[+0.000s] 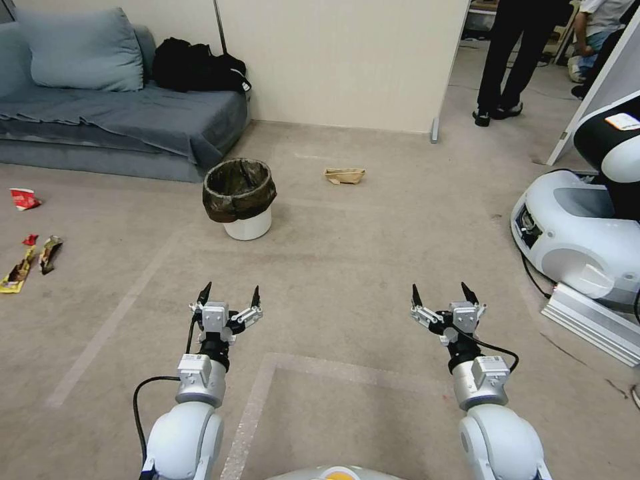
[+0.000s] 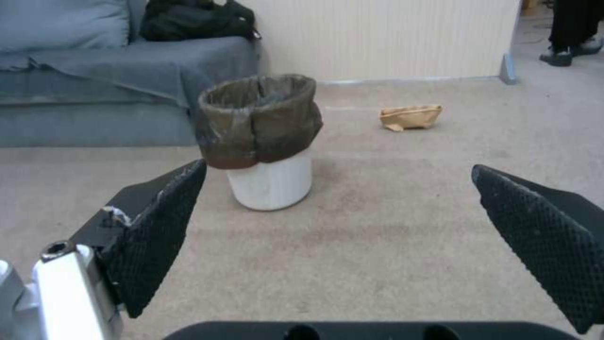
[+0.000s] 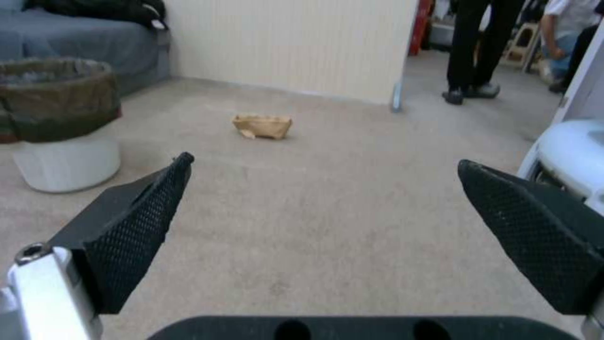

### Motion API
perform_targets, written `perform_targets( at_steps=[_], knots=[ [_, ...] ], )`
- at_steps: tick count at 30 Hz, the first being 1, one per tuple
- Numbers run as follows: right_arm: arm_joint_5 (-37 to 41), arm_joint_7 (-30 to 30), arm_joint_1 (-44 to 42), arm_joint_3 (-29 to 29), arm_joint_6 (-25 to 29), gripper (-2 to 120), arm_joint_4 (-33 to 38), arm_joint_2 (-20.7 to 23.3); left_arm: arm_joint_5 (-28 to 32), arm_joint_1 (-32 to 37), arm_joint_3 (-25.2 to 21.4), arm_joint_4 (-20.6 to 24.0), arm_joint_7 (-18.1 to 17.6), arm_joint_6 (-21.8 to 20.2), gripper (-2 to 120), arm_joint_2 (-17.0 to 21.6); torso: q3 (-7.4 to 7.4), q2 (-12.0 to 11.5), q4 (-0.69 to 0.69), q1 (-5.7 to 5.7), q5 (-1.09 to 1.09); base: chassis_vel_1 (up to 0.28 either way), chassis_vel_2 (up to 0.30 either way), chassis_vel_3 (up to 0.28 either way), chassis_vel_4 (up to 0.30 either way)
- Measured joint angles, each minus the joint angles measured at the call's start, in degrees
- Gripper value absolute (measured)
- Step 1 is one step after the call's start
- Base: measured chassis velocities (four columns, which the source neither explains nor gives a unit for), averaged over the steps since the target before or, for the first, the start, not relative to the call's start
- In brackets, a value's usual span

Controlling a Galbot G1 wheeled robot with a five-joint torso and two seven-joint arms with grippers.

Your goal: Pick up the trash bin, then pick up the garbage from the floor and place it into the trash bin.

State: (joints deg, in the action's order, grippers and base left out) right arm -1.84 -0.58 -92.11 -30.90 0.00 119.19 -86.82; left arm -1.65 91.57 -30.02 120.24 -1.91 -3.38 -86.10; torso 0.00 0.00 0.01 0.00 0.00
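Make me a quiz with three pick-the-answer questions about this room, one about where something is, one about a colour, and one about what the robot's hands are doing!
1. Where does the trash bin stand?
A. on the sofa
B. on the carpet in front of the sofa's end
C. in the left gripper

2. What colour is the crumpled paper bag on the floor?
A. brown
B. green
C. blue

3. How are the left gripper and the right gripper?
A. both shut on wrappers
B. one open, one shut
C. both open and holding nothing

Answers:
1 B, the bin sits on the carpet by the sofa.
2 A, the bag is tan-brown.
3 C, the fingers of each stand wide apart over bare carpet.
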Motion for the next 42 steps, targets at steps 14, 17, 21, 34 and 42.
perform_targets(
  at_steps=[14,17,21,34,42],
  knots=[
    [-10.3,-4.1,-19.4,3.8,1.2,100,24.4,-5.2,-7.3,11.5,7.2,23.0,-8.2,-15.0,100,-1.3,0.0,0.0,-0.03,0.0,0.0,0.0,0.0,0.0,0.0],
    [-9.5,-3.7,-19.8,4.0,3.2,100,24.7,-5.3,-7.3,11.5,7.2,23.1,-8.2,-15.0,100,-1.4,-0.01,0.0,-0.01,0.0,-0.02,0.0,0.0,0.0,0.0],
    [-9.2,-3.4,-19.9,4.1,3.7,100,24.7,-5.3,-7.3,11.4,7.2,23.1,-8.3,-15.0,100,-1.3,-0.01,0.0,-0.01,0.0,0.0,0.0,0.0,0.0,0.0],
    [-9.0,-3.2,-19.9,4.0,3.7,100,24.3,-5.3,-7.2,11.3,7.0,22.7,-8.5,-14.7,100,-0.8,0.0,0.0,-0.01,-0.01,0.0,0.0,0.0,0.0,0.0],
    [-8.9,-3.0,-19.8,3.9,4.1,100,24.2,-5.3,-7.2,11.3,6.8,22.5,-8.7,-14.6,100,-0.9,-0.01,0.0,-0.01,0.0,0.0,-0.005,0.009,0.006,-0.007]
  ],
)
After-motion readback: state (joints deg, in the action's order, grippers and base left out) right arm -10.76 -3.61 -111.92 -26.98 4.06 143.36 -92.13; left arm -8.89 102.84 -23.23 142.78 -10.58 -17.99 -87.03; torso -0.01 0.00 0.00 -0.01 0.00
